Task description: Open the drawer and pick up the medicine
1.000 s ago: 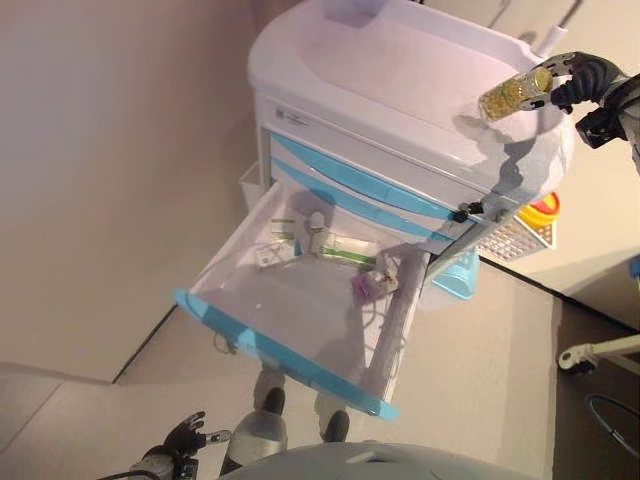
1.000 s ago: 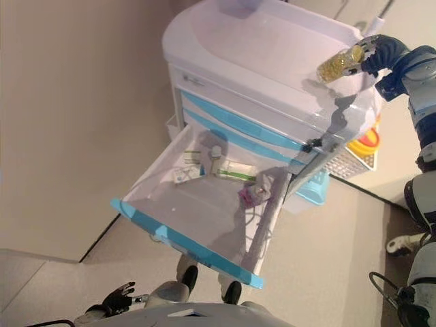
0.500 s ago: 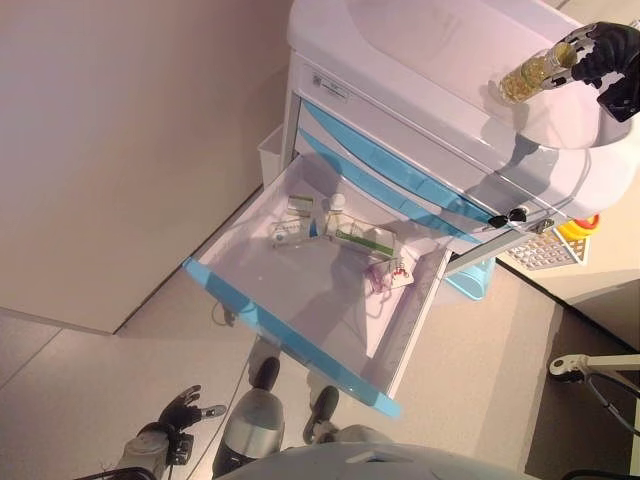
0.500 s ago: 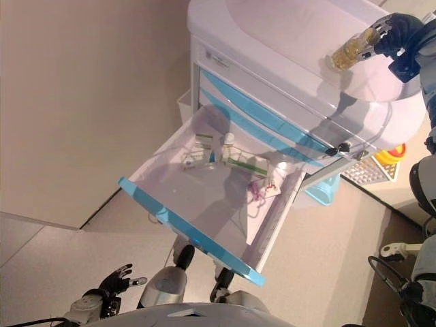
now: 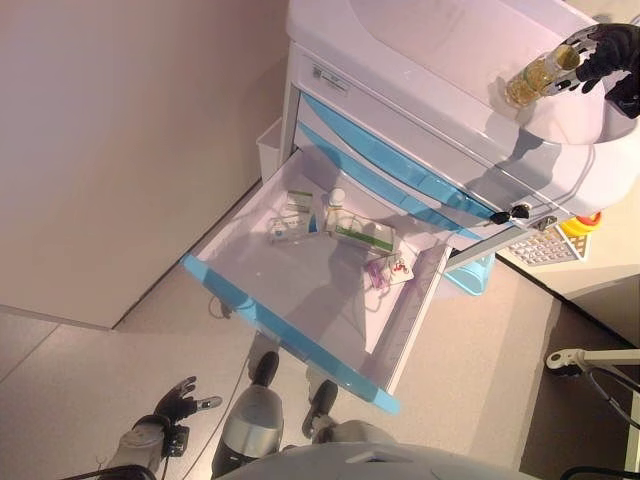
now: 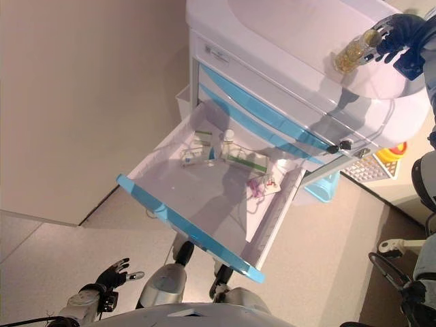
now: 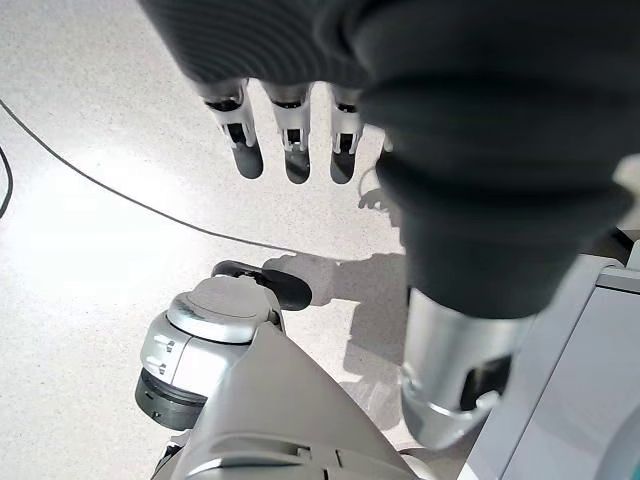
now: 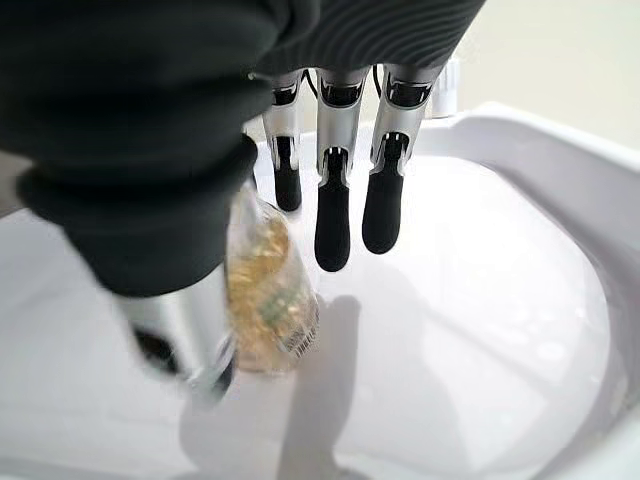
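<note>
The cart's blue-fronted drawer (image 5: 290, 335) stands pulled out. It holds small boxes (image 5: 362, 238), a small white-capped bottle (image 5: 336, 202) and a purple packet (image 5: 380, 272). My right hand (image 5: 610, 55) is letting go of a clear medicine bottle (image 5: 530, 82) full of yellow capsules at the right end of the white cart top (image 5: 430, 40). In the right wrist view the bottle (image 8: 268, 290) sits between the thumb and the fingers (image 8: 335, 215). My left hand (image 5: 175, 402) hangs low over the floor, open and empty, its fingers (image 7: 295, 150) straight.
The wall runs along the cart's left. A small white bin (image 5: 270, 150) hangs on the cart's left side. A blue bin (image 5: 470, 275), a white grid basket (image 5: 545, 248) and a yellow-red container (image 5: 582, 222) are at its right. A white stand base (image 5: 580, 358) lies on the floor.
The whole view has shifted as the camera moved. My right hand is now letting go of the bottle at the cart top's right end. The left hand stays low.
</note>
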